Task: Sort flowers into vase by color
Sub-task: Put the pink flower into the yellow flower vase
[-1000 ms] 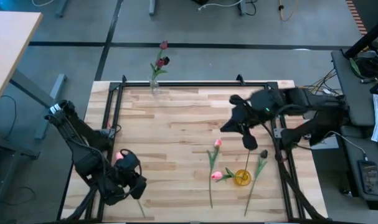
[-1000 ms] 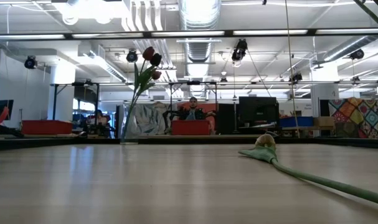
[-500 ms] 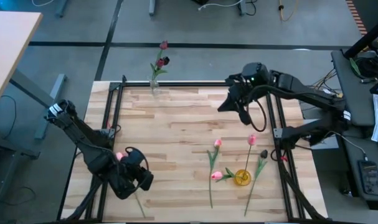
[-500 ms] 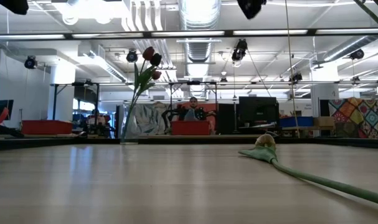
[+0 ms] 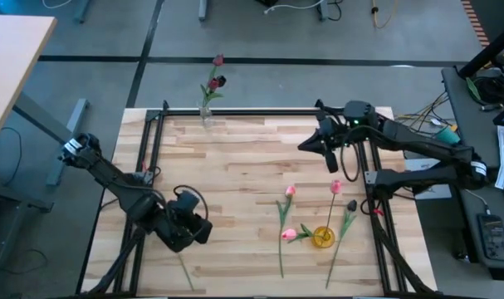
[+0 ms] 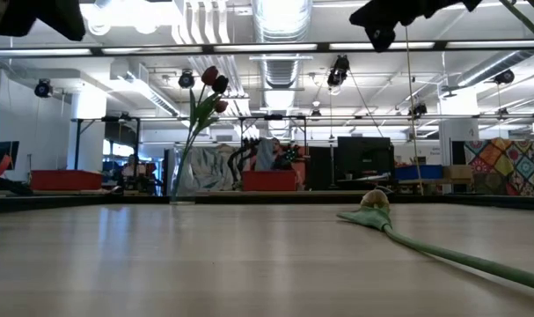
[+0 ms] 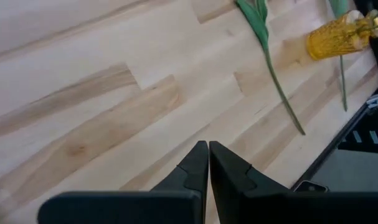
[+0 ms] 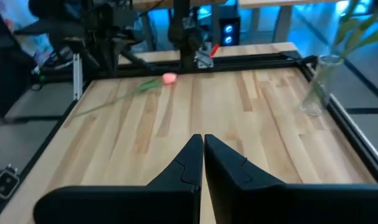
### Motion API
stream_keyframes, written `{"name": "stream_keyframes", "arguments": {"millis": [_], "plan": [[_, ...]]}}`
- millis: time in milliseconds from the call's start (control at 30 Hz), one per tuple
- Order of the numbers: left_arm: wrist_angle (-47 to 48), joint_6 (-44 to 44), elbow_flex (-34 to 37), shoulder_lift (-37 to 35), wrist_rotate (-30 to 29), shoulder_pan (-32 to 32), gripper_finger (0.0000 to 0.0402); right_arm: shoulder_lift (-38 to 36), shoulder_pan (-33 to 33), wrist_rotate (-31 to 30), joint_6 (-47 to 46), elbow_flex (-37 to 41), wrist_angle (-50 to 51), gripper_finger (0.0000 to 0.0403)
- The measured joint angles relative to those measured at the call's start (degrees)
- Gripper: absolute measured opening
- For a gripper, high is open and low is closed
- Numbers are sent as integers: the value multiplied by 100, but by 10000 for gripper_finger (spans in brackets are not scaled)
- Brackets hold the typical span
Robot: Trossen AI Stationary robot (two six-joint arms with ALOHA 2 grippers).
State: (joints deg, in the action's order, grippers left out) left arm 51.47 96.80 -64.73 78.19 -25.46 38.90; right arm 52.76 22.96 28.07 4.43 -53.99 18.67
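- We see the left gripper point(image 7: 208, 163) with its fingers pressed together and holding nothing, well above the table's point(image 5: 235, 174) near left part.
- The right gripper point(image 8: 203, 155) is also pinched closed and empty — raised over the far right side.
- Pink flowers point(image 5: 290, 193) are in and around the yellow vase point(image 5: 322, 237); maroon flowers point(image 5: 216, 81) stand in the clear vase point(image 5: 206, 115) at the far edge.

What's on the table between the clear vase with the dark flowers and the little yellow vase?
Mostly bare wood, seen in the high view. Only near the yellow vase does one pink tulip lie in the way; the rest of the stretch up to the clear vase is empty.
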Motion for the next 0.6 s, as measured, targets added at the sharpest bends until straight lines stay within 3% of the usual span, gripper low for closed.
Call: {"name": "stream_keyframes", "arguments": {"millis": [167,533,600], "plan": [[255,65,0,-75,546,-152,0,-528,-2,-270,-299,164,66,9],[1200,3036,397,-185,1446,503,0,-1146,-2,-576,-459,180,512,9],[1303,3211,491,-186,1831,565,6,-1146,-2,-578,-459,180,522,9]]}}
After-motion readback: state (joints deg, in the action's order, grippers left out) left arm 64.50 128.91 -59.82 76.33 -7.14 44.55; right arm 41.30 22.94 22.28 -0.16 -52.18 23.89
